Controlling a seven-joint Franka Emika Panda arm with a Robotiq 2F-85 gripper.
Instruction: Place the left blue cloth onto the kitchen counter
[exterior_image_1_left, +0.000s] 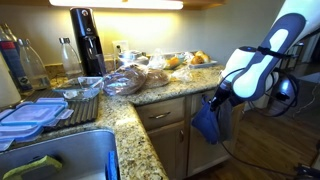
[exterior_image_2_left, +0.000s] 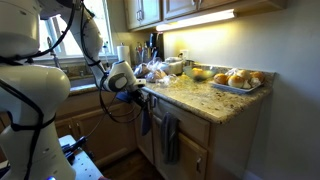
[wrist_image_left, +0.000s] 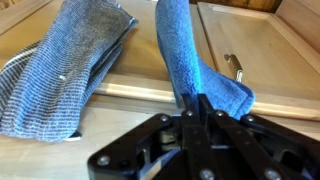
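The royal-blue cloth (wrist_image_left: 192, 58) hangs down the front of the wooden cabinet below the granite counter (exterior_image_1_left: 172, 94). My gripper (wrist_image_left: 190, 108) is shut, with its fingers pinching the cloth's upper end. In both exterior views the gripper (exterior_image_1_left: 219, 97) (exterior_image_2_left: 137, 96) sits at the counter's edge, and the blue cloth (exterior_image_1_left: 208, 122) (exterior_image_2_left: 146, 121) dangles beneath it. A duller grey-blue towel (wrist_image_left: 68, 70) (exterior_image_2_left: 168, 138) hangs beside it on the cabinet front. The counter also shows in an exterior view (exterior_image_2_left: 200, 103).
Bagged bread (exterior_image_1_left: 130, 78) and a tray of pastries (exterior_image_2_left: 238, 80) lie on the counter. A black soda maker (exterior_image_1_left: 87, 42) stands at the back. Plastic containers (exterior_image_1_left: 30, 115) sit by the sink (exterior_image_1_left: 70, 158). A cabinet door handle (wrist_image_left: 235, 68) is near the cloth.
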